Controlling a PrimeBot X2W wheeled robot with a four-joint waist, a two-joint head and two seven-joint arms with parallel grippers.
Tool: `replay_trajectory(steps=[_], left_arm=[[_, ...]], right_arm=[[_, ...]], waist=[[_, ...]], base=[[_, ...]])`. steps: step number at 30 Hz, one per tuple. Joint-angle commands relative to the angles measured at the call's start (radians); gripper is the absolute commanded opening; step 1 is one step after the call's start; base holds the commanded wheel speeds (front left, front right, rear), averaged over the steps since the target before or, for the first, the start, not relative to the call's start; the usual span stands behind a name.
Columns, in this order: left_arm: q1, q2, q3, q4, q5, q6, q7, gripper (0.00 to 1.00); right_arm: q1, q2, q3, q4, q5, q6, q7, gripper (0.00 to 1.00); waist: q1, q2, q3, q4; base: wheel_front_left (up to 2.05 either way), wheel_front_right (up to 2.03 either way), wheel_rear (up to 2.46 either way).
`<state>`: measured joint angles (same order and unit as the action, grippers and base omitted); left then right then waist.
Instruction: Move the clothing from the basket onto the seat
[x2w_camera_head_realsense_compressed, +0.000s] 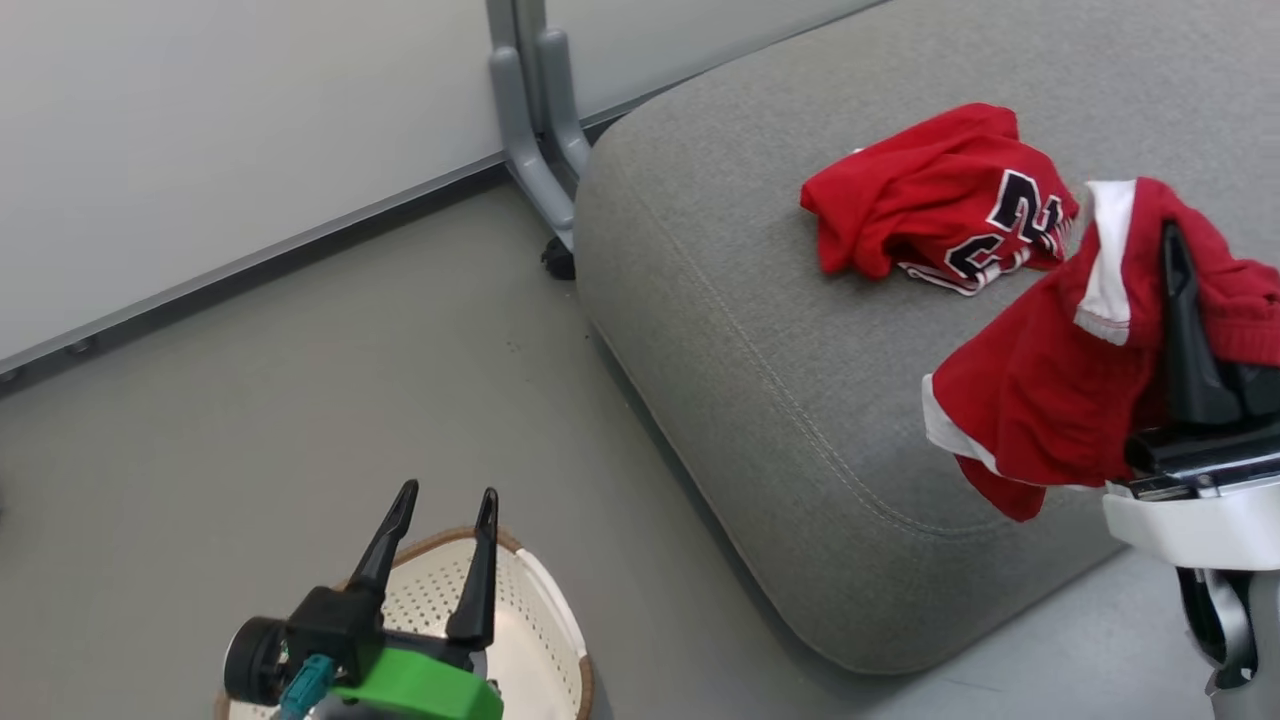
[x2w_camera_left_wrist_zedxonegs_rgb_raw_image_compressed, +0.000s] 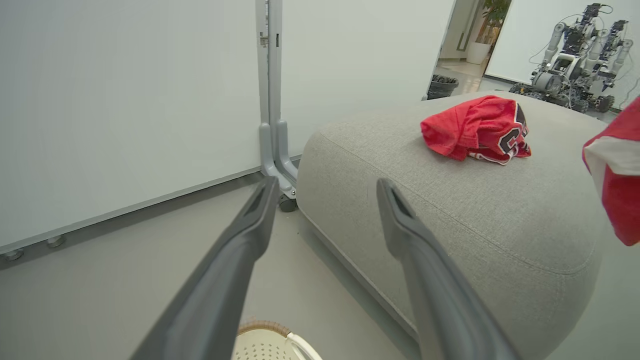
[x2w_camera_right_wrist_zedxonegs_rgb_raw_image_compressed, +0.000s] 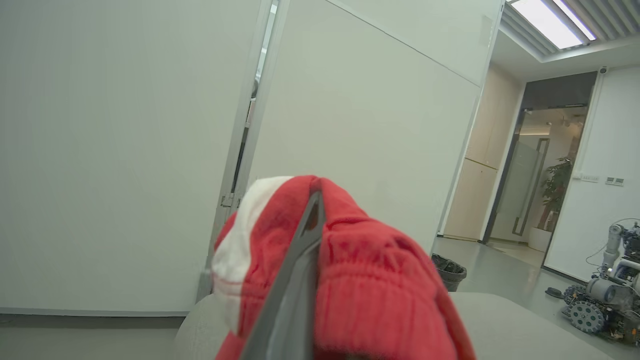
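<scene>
Garment (x2w_camera_head_realsense_compressed: 1040, 400) hangs clenched in your right pincer (x2w_camera_head_realsense_compressed: 1172, 242) over seat (x2w_camera_head_realsense_compressed: 720, 330) edge, lifted clear for dropping beside jersey (x2w_camera_head_realsense_compressed: 930, 215) already lying there; your left pincer (x2w_camera_head_realsense_compressed: 448, 492), released and empty, hovers above basket (x2w_camera_head_realsense_compressed: 530, 640).

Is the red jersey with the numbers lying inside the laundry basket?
No, the numbered jersey lies crumpled on the grey seat, well apart from the basket down on the floor.

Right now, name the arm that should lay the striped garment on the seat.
Right. The right fingers are shut on the striped garment, held up at the seat near the jersey. The left fingers stand open and empty over the basket, off the seat.
</scene>
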<state>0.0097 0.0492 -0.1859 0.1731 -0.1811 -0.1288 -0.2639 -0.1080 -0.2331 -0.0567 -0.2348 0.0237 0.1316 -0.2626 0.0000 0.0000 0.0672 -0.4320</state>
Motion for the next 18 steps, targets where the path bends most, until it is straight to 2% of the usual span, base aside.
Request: replay_trajectory(steps=[1, 8, 18], left_arm=[[-0.035, 0.003, -0.017, 0.005, 0.003, -0.002, -0.001, 1.0], [-0.088, 0.011, -0.09, 0.027, 0.017, -0.002, -0.001, 1.0], [-0.118, 0.025, -0.113, 0.036, 0.006, -0.002, -0.001, 1.0]], right_arm=[[0.009, 0.008, -0.016, -0.011, -0.005, -0.002, -0.003, 0.0], [0.044, 0.036, -0.078, -0.037, -0.01, -0.002, -0.003, 0.0], [0.049, 0.051, -0.104, -0.052, -0.014, -0.002, -0.003, 0.0]], waist=[[0.0, 0.0, 0.032, -0.069], [0.0, 0.0, 0.05, -0.085], [0.0, 0.0, 0.065, -0.093]], base=[[0.0, 0.0, 0.0], [0.0, 0.0, 0.0], [0.0, 0.0, 0.0]])
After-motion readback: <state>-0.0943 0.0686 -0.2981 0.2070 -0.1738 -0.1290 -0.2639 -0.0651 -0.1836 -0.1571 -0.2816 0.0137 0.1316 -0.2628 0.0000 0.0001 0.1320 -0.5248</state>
